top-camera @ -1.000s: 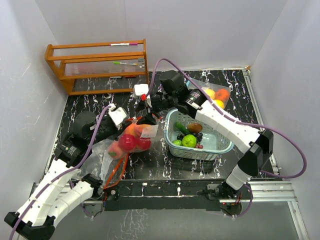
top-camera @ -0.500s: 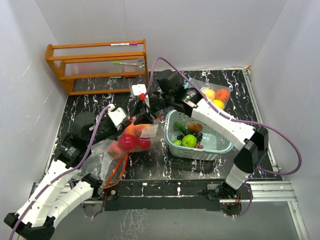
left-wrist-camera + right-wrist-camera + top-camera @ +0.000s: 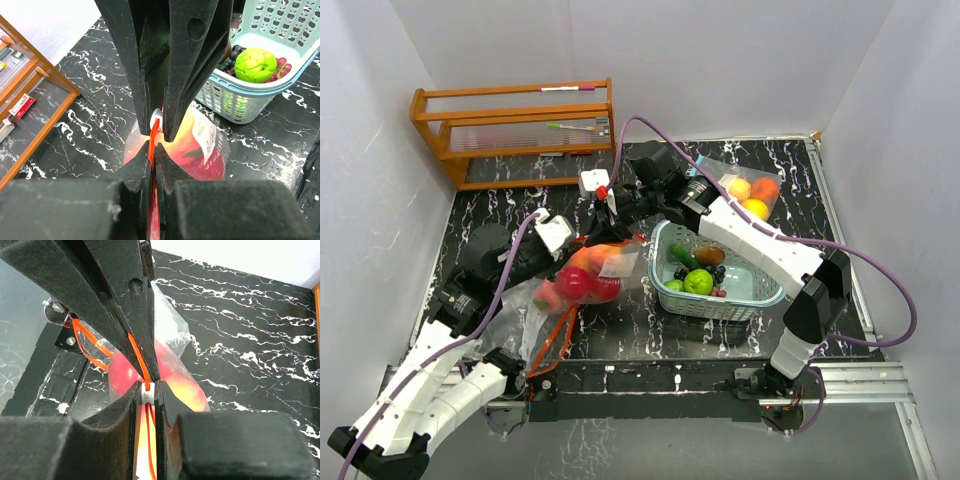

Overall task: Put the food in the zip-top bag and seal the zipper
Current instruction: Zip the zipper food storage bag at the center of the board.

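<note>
We're clearly in a robotics lab test cell: plain white panel walls box in a black marbled tabletop. The left arm and right arm are bolted by an aluminium rail at its near edge. Toy fruit in a teal basket and a wooden rack stand on top.

Bare counter before the zip-top bag: passable. Basket just beside bag's right. Wooden rack blocks back-left corner. Left arm, right arm meet over bag.
</note>
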`<action>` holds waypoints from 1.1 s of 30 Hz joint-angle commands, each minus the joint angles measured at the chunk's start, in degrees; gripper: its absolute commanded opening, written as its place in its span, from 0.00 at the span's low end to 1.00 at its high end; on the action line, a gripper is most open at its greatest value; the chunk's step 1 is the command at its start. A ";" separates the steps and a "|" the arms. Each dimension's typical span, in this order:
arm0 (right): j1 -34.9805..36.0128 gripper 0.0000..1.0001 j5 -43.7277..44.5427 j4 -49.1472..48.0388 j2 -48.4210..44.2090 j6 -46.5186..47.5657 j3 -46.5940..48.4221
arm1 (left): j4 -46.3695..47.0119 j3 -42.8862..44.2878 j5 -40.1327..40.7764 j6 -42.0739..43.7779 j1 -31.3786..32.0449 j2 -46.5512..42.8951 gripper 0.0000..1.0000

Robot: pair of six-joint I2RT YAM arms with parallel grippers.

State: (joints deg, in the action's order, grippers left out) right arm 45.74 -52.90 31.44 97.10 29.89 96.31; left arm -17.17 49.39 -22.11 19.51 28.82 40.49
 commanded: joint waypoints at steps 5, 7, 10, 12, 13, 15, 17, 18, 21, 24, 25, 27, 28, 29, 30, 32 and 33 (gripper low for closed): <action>-0.66 0.09 -0.30 -3.32 -1.60 -0.34 -0.69 | 1.48 5.37 1.11 -0.53 -0.28 -1.09 0.00; -1.16 0.09 -0.18 -3.84 -2.07 -0.57 -1.60 | 0.91 6.85 1.67 -0.08 -0.25 -1.26 0.00; -2.25 0.09 -0.26 -4.54 -2.63 -0.91 -2.57 | -0.21 8.79 1.88 0.44 -0.30 -1.38 0.00; -3.22 0.08 -0.41 -4.77 -2.91 -0.90 -2.77 | -0.85 9.68 1.84 0.45 -0.26 -1.37 0.00; -3.63 0.08 -0.58 -4.76 -3.03 -0.97 -2.87 | -1.00 9.83 1.74 0.48 -0.25 -1.42 0.00; -4.40 0.08 -0.70 -5.01 -3.17 -1.29 -2.88 | -1.18 9.85 1.65 0.46 -0.25 -1.54 0.00; -4.94 0.08 -0.88 -5.17 -3.30 -1.41 -2.88 | -1.35 9.86 1.74 0.38 -0.25 -1.72 0.00; -5.10 0.08 -0.77 -5.11 -3.36 -1.45 -2.93 | -1.42 9.93 1.80 0.31 -0.25 -1.79 0.00; -5.72 0.08 -0.36 -4.99 -3.19 -1.42 -3.42 | -1.55 10.55 2.46 0.41 -0.26 -1.99 0.00; -6.21 0.08 -0.83 -4.96 -3.13 -1.46 -4.29 | -1.64 11.67 3.26 0.64 -0.30 -2.08 0.00; -6.33 0.08 -0.86 -5.06 -3.07 -1.47 -4.51 | -1.72 12.02 3.56 0.71 -0.26 -2.13 0.00; -6.74 0.08 -1.04 -5.16 -3.07 -1.50 -4.97 | -2.00 12.72 4.18 1.20 -0.31 -2.25 0.00; -6.95 0.08 -1.18 -5.10 -3.08 -1.51 -5.18 | -2.26 12.99 4.60 1.42 -0.26 -2.30 0.00; -7.24 0.08 -1.35 -5.13 -3.14 -1.55 -5.43 | -2.52 13.32 5.07 1.69 -0.25 -2.38 0.00; -7.45 0.08 -1.45 -5.16 -3.17 -1.51 -5.62 | -2.66 13.58 5.59 1.87 -0.25 -2.49 0.00; -7.94 0.08 -1.68 -5.08 -3.23 -1.51 -6.14 | -2.78 13.95 6.53 2.23 -0.25 -2.76 0.00; -8.31 0.08 -1.87 -5.15 -3.31 -1.50 -6.40 | -2.78 14.06 6.90 2.35 -0.25 -2.92 0.00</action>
State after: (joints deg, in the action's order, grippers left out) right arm 39.57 -55.94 26.63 95.48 28.38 91.29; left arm -22.70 59.42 -17.67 20.56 28.82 40.18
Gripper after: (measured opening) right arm 0.159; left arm 0.008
